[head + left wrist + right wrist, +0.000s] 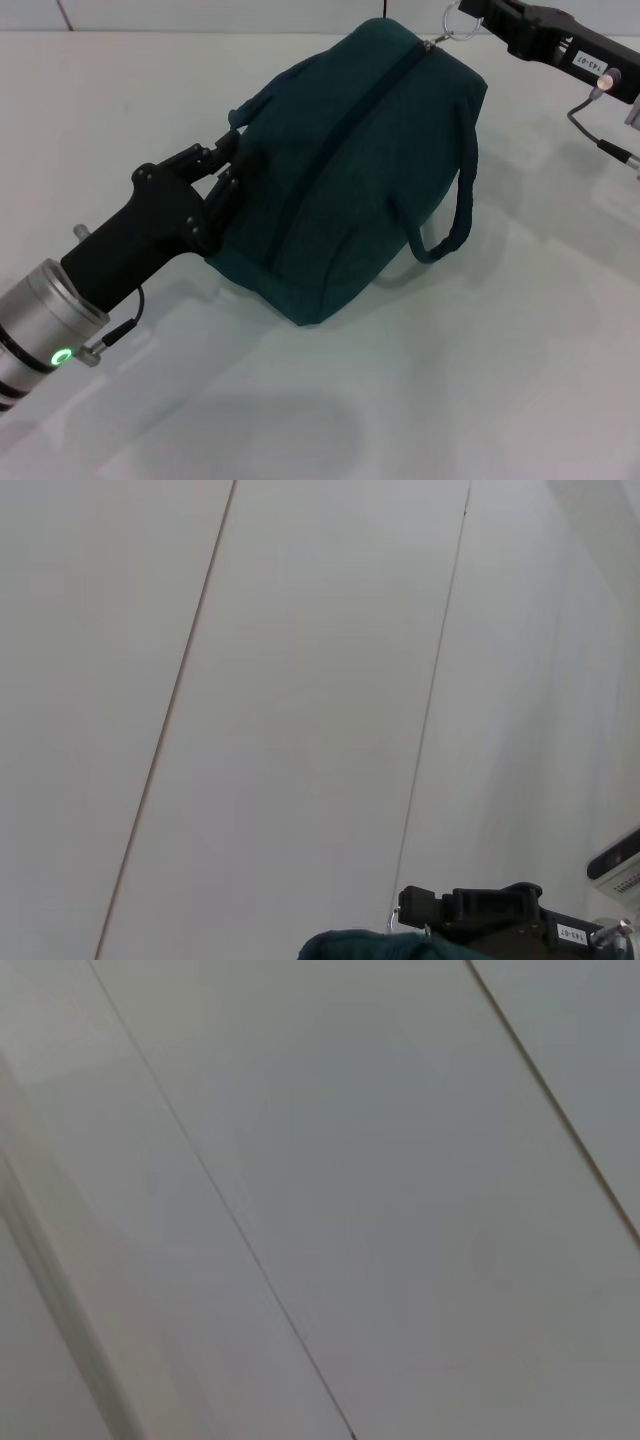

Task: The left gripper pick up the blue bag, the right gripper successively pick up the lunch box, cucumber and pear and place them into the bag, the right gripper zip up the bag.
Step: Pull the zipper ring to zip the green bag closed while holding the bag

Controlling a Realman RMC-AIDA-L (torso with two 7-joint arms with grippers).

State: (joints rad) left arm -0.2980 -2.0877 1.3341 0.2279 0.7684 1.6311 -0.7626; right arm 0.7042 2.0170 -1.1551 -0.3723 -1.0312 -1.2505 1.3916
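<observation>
Zipping looks like the step in hand, and judging by the closed seam it is near its end.

On the left, the left gripper (232, 165) is opening its black fingers (222, 190) at the near end of the dark blue-green soft fabric bag (345, 180), releasing the cloth by one carrying strap. The bag rests bulging on the white tabletop (480, 380), tilted, its far end raised toward the back. No lunch box, cucumber or pear shows anywhere outside it, so I judge them already inside. The dark zipper line (345, 130) runs along the top of the bag from the near end to the far corner and seems shut along the whole visible length.

At the far right corner a small metal pull ring (458, 24) stands just off the bag, and the right gripper (478, 12) reaches it from the upper right. Its fingertips are at the ring, but whether they pinch it or have let go I cannot tell. The left wrist view shows only the bag's top edge and that black gripper beyond it; the right wrist view shows bare surface.

For any further zipping, the left grip should hold firm and keep the cloth taut, so that the pull runs straight along the seam. The right should draw in line with the zipper, not upward, or the bag will lift and bunch at the corner.
</observation>
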